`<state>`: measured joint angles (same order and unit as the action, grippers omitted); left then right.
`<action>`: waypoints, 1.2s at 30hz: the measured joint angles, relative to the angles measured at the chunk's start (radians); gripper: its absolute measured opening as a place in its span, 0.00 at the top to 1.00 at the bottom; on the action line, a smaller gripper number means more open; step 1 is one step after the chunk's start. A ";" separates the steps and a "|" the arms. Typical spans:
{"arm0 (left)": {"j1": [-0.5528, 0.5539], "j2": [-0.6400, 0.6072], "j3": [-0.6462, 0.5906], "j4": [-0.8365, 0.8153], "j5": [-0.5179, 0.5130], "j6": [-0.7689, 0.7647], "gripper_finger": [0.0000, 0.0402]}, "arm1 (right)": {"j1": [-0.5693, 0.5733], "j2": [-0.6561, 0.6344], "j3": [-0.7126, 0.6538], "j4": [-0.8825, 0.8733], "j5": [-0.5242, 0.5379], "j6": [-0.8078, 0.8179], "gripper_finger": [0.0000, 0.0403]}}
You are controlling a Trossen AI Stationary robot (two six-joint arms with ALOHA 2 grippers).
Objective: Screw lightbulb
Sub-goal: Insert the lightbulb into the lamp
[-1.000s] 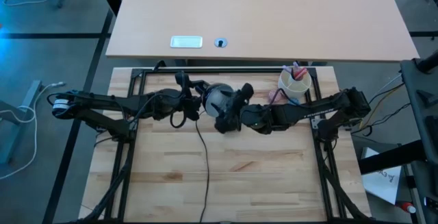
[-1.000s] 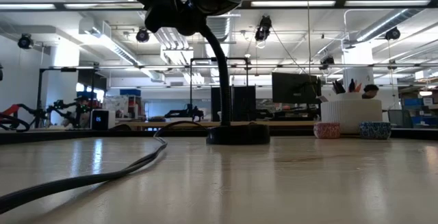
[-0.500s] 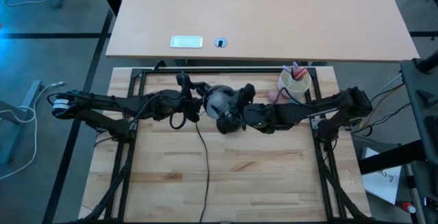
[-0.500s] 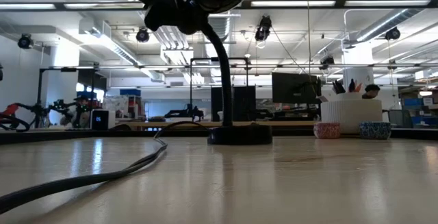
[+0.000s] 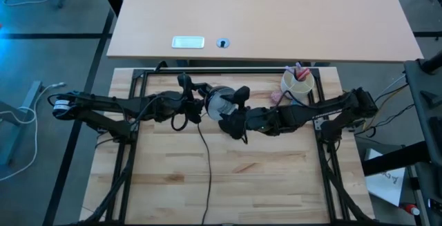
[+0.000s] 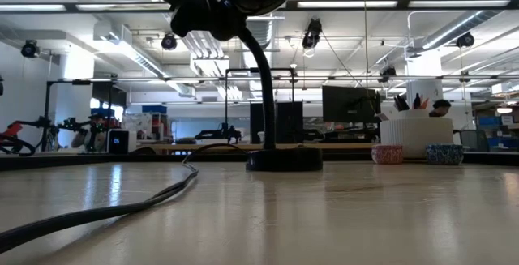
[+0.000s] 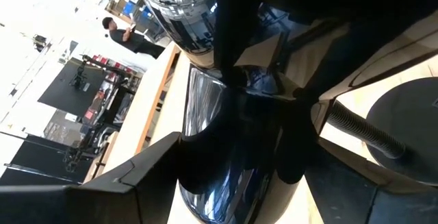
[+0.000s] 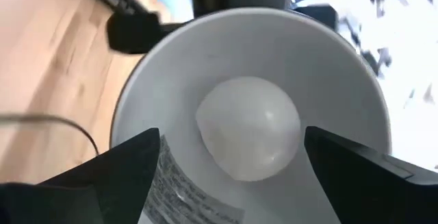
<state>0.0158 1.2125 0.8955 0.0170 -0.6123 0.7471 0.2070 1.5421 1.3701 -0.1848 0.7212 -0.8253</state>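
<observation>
Cable (image 6: 105,208): a black cord lies across the near part of the wooden table (image 5: 228,184), running back toward the lamp.
Lamp base (image 6: 283,160): a round black foot stands on the table, with the black gooseneck (image 6: 261,70) rising from it and curving over.
Lamp shade (image 5: 219,100): held up above the table between the two arms; in the right wrist view its white inner bowl (image 8: 205,59) faces the camera.
Lightbulb (image 8: 249,128): a matte white globe sitting in the middle of the shade's bowl, with nothing touching it.
Right gripper (image 8: 233,159): points into the shade mouth, its dark fingers (image 8: 116,172) spread wide on either side of the lightbulb and clear of it.
Left gripper (image 5: 196,100): at the back of the shade, on the side away from the right arm; its jaws sit around the lamp head and clamp it.
Cup (image 5: 298,82): a white cup with pens stands near the far right corner of the table.
Room: a person (image 7: 126,34) stands well beyond the table.
</observation>
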 joint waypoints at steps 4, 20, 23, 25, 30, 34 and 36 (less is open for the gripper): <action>0.000 0.000 0.000 0.000 -0.002 0.003 0.34 | 0.000 0.011 0.000 0.002 -0.029 -0.123 0.11; 0.000 0.000 0.000 0.008 -0.004 0.010 0.34 | -0.033 0.016 0.000 0.092 -0.073 -0.104 0.23; 0.001 0.000 0.000 0.009 -0.004 0.010 0.34 | -0.041 0.016 0.000 0.090 -0.075 -0.048 0.28; 0.001 0.000 0.000 0.010 -0.004 0.009 0.34 | -0.044 0.016 0.000 0.091 -0.076 -0.011 0.32; 0.001 0.000 0.000 0.010 -0.008 0.002 0.34 | -0.050 0.016 0.001 0.092 -0.075 0.122 0.39; 0.001 0.000 0.000 0.010 -0.008 -0.005 0.34 | -0.051 0.016 0.001 0.094 -0.064 0.282 0.42; 0.001 0.000 0.000 0.010 -0.009 -0.009 0.34 | -0.053 0.015 0.002 0.097 -0.063 0.387 0.43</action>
<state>0.0170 1.2125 0.8955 0.0269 -0.6211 0.7386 0.1544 1.5572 1.3717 -0.0878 0.6586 -0.4385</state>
